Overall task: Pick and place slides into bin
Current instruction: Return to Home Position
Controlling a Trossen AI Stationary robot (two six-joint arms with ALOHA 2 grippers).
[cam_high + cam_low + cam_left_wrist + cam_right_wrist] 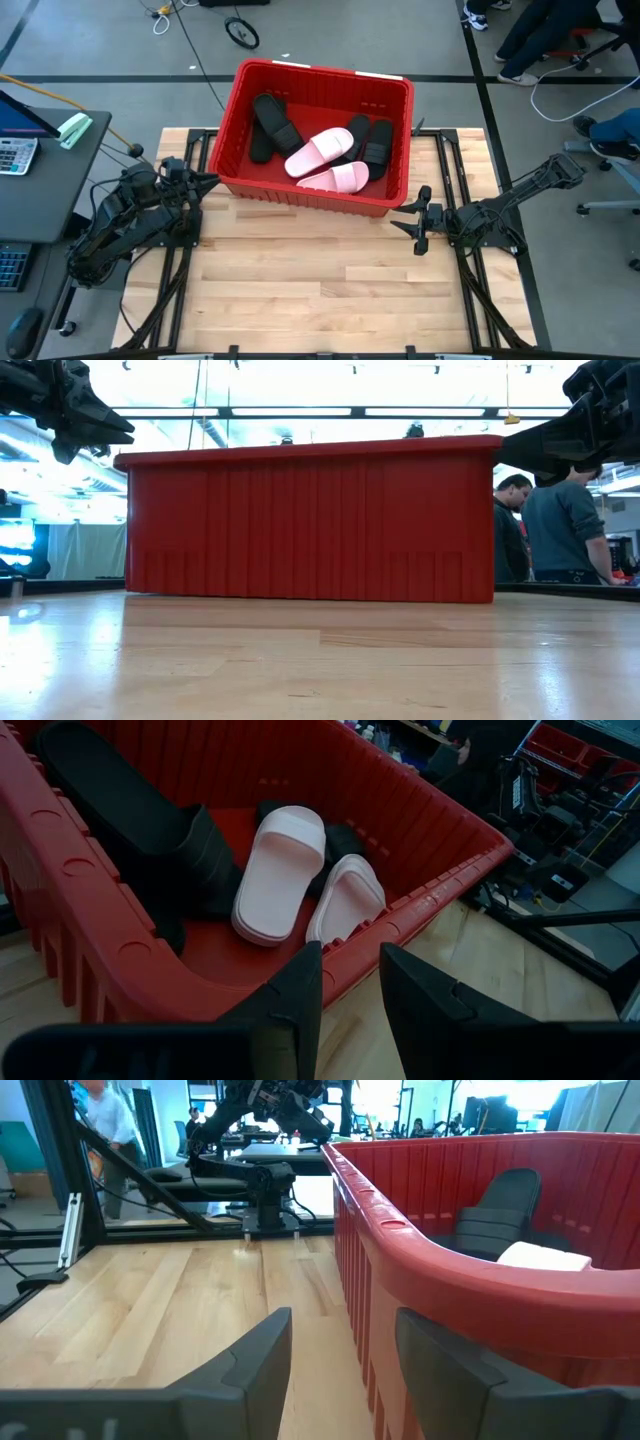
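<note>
The red bin [300, 192] stands on the far middle of the wooden table. Inside it lie two pale pink slides [320, 152] [338, 178], side by side, and several black slides, some at the bin's left [270, 125] and some at its right [378, 142]. They also show in the left wrist view, pink [280, 870] and black [120, 810]. My left gripper [210, 181] is mostly closed and empty beside the bin's near left corner. My right gripper [415, 215] is open and empty beside the bin's near right corner; its wrist view shows the bin's rim [420, 1250].
Bare wooden table top [320, 290] lies in front of the bin. A dark desk with a calculator [15, 155] stands left of the table. People stand beyond the table's right side [560, 520], and seated legs show at the far right [530, 40].
</note>
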